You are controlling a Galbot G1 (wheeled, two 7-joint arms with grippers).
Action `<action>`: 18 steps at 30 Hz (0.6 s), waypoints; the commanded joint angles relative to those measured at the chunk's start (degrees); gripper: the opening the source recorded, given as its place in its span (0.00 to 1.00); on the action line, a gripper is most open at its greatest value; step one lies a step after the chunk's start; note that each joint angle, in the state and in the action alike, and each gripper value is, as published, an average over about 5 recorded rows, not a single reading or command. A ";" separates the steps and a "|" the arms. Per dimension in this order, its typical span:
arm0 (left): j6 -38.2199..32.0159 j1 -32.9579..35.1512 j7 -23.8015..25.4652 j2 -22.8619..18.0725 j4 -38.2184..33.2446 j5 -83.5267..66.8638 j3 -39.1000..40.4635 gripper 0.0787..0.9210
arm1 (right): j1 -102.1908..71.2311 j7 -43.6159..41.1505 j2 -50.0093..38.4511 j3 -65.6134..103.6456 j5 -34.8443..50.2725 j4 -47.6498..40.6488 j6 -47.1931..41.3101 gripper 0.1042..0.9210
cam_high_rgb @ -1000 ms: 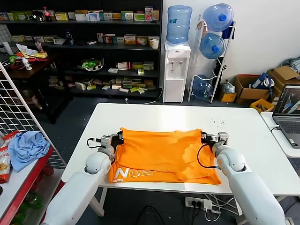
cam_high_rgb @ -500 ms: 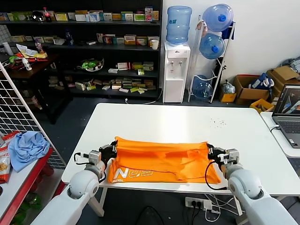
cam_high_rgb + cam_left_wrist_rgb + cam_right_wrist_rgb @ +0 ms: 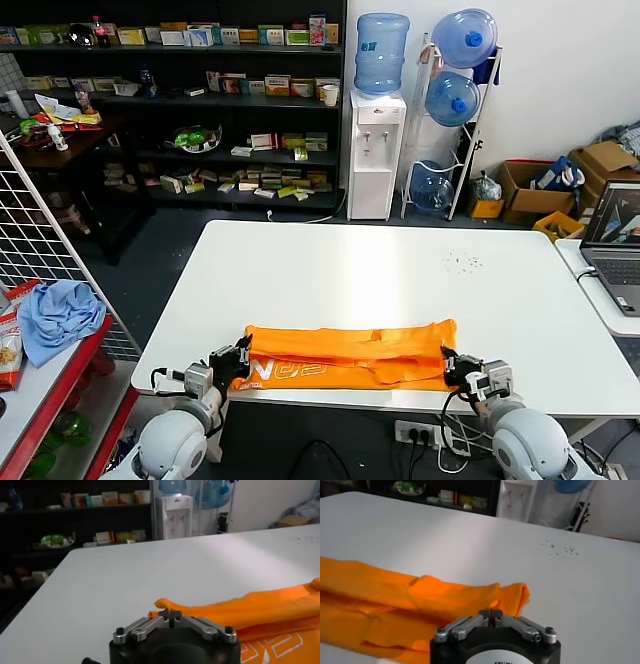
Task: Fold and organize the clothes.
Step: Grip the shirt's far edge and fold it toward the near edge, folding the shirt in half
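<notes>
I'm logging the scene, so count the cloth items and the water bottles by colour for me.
Orange T-shirt: 1
Light blue cloth: 1
Blue water bottles: 4
Total: 6

You had a white table (image 3: 380,265) carrying one orange T-shirt (image 3: 345,357), folded into a long narrow band along the near edge, white lettering showing at its left end

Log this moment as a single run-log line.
stage: fold | T-shirt: folded band at table near edge | left claw: at shirt's left end | right claw: at its right end
</notes>
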 commanded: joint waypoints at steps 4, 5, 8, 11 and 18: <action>-1.79 3.21 -1.00 -0.75 -0.27 -1.12 -1.92 0.22 | -3.30 1.16 -0.38 0.06 0.20 3.22 -1.74 0.31; -1.52 3.02 -1.20 -0.89 -0.06 -2.07 -1.99 0.25 | -3.28 1.22 -0.34 -0.11 0.32 3.30 -1.88 0.34; -0.37 2.37 -1.50 -1.28 0.77 -4.89 -2.08 0.36 | -3.24 1.24 -0.18 -0.49 0.37 3.45 -2.10 0.44; 1.14 1.68 -1.48 -1.56 1.81 -8.37 -2.15 0.46 | -3.13 1.28 -0.02 -0.58 0.40 3.49 -2.15 0.55; 3.64 0.37 -0.71 -2.48 4.02 -13.87 -1.69 0.69 | -3.10 1.41 -0.11 -0.58 0.48 3.65 -2.31 0.79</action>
